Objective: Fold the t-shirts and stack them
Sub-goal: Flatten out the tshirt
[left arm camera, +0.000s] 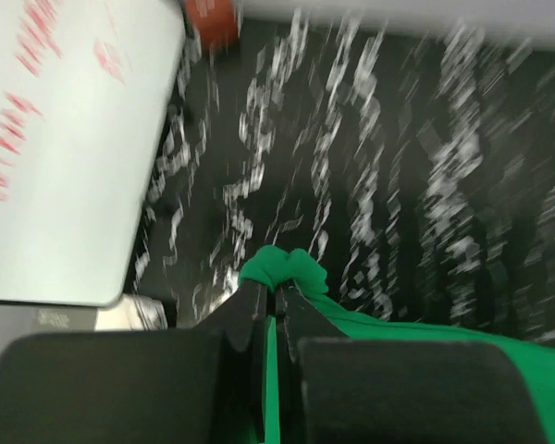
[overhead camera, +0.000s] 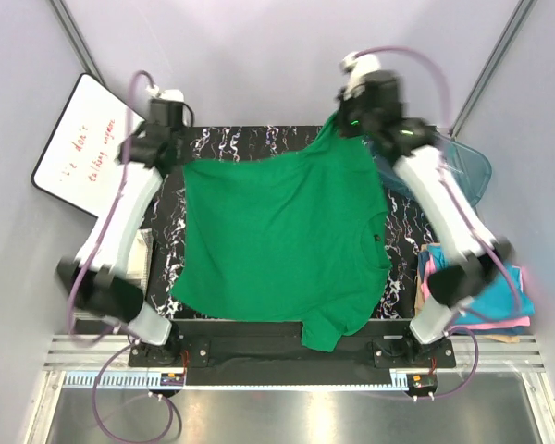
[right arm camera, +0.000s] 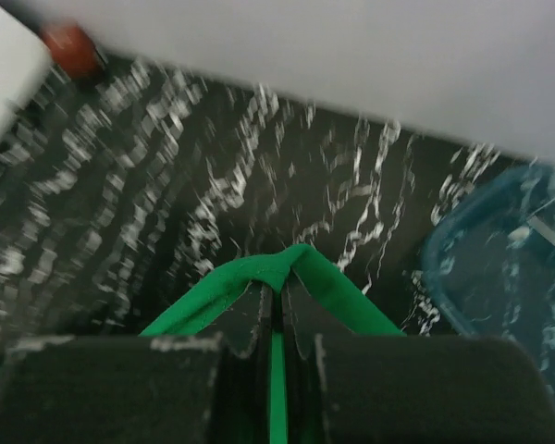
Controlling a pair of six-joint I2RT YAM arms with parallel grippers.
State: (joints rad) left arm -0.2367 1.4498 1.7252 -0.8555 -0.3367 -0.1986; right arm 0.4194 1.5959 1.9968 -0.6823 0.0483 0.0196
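The bright green t-shirt [overhead camera: 282, 236] is held spread out in the air over the black marbled table [overhead camera: 402, 222], and one sleeve [overhead camera: 328, 326] hangs over the near edge. My left gripper [overhead camera: 178, 165] is shut on its far left corner. In the left wrist view a bunch of green cloth [left arm camera: 283, 266] pokes out past the tips of that gripper [left arm camera: 277, 290]. My right gripper [overhead camera: 340, 125] is shut on the far right corner, which is pulled up off the table. The right wrist view shows a green hem [right arm camera: 259, 273] looped over that gripper's closed tips [right arm camera: 277, 290]. Folded teal-blue, pink and tan shirts [overhead camera: 499, 305] are stacked at the right.
A clear teal tub [overhead camera: 469, 168] stands at the back right, also seen as the tub [right arm camera: 499, 264] in the right wrist view. A whiteboard [overhead camera: 81, 145] leans at the back left. A small red object [right arm camera: 69, 46] sits at the table's far edge. Pale cloth [overhead camera: 144, 257] lies at the left edge.
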